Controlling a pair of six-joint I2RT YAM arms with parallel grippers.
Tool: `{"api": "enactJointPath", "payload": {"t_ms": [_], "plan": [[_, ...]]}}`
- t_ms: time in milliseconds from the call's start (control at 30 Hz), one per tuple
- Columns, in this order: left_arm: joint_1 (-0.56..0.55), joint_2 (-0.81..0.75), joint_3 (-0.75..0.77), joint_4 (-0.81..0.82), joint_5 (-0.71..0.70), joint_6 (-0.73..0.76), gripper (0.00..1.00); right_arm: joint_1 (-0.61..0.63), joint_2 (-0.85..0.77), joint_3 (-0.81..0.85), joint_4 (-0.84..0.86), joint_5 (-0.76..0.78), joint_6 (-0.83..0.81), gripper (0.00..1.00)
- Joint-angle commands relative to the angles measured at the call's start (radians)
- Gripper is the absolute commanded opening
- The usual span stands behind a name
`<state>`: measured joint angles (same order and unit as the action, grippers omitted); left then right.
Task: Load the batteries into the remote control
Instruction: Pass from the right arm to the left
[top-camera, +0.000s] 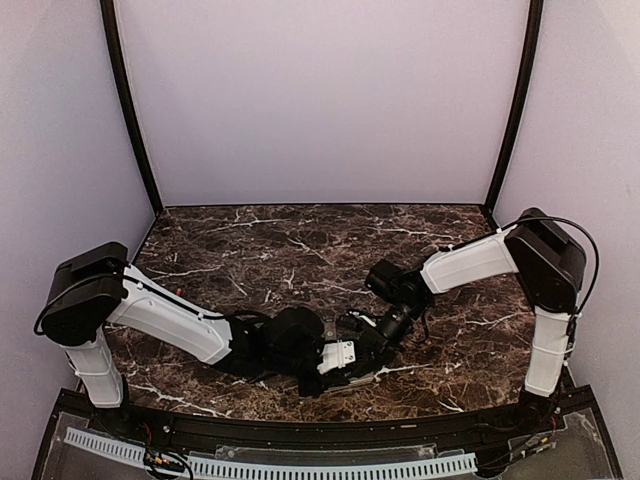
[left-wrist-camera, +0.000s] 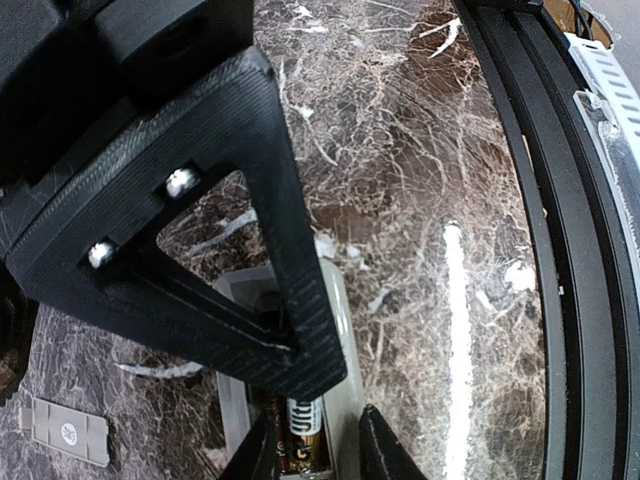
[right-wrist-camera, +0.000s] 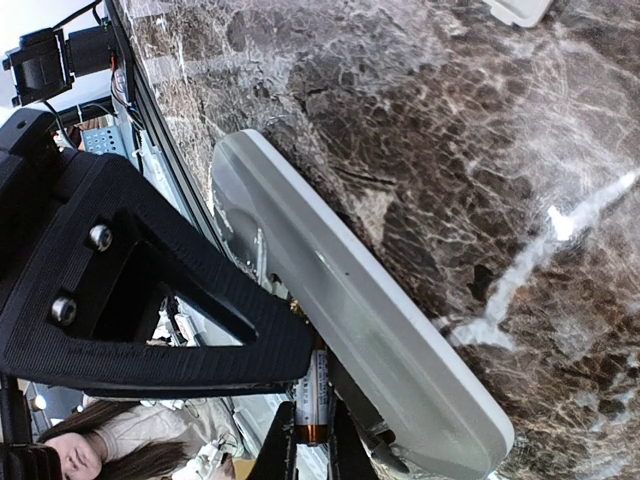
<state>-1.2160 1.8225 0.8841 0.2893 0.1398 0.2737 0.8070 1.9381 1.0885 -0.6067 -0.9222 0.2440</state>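
Observation:
The remote control (left-wrist-camera: 338, 300) lies back-up on the marble near the table's front edge, its battery bay open. My left gripper (left-wrist-camera: 320, 455) is closing over it. My right gripper (right-wrist-camera: 313, 452) is shut on a battery (right-wrist-camera: 318, 395), white-labelled with a copper end, held against the remote's (right-wrist-camera: 380, 320) bay. In the left wrist view that battery (left-wrist-camera: 303, 435) shows in the bay just below a right finger (left-wrist-camera: 290, 300). A darker battery seems to lie beside it. From above, both grippers meet over the remote (top-camera: 338, 356).
The loose grey battery cover (left-wrist-camera: 65, 432) lies on the marble behind the remote. The black front rail (left-wrist-camera: 560, 250) of the table runs close by in front. A left finger (right-wrist-camera: 150, 300) fills the left of the right wrist view.

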Motion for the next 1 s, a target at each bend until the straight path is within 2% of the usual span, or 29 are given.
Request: {"api": "enactJointPath", "payload": {"t_ms": [0, 233, 400, 867, 967], "plan": [[-0.004, 0.023, 0.028, -0.017, -0.005, 0.019, 0.26, 0.006, 0.038, 0.009, 0.054, 0.066, -0.012, 0.0], [-0.004, 0.054, 0.044, -0.026, 0.0, 0.012, 0.2, 0.006, 0.038, 0.007, 0.059, 0.063, -0.009, 0.0], [-0.004, 0.056, 0.038, -0.041, -0.003, 0.009, 0.07, 0.005, 0.038, 0.009, 0.059, 0.063, -0.011, 0.0], [-0.003, 0.068, 0.039, -0.111, 0.04, 0.018, 0.04, 0.004, 0.038, 0.017, 0.064, 0.065, -0.006, 0.0], [-0.003, 0.069, 0.044, -0.134, 0.051, 0.016, 0.0, 0.003, 0.025, 0.016, 0.059, 0.074, -0.006, 0.07]]}}
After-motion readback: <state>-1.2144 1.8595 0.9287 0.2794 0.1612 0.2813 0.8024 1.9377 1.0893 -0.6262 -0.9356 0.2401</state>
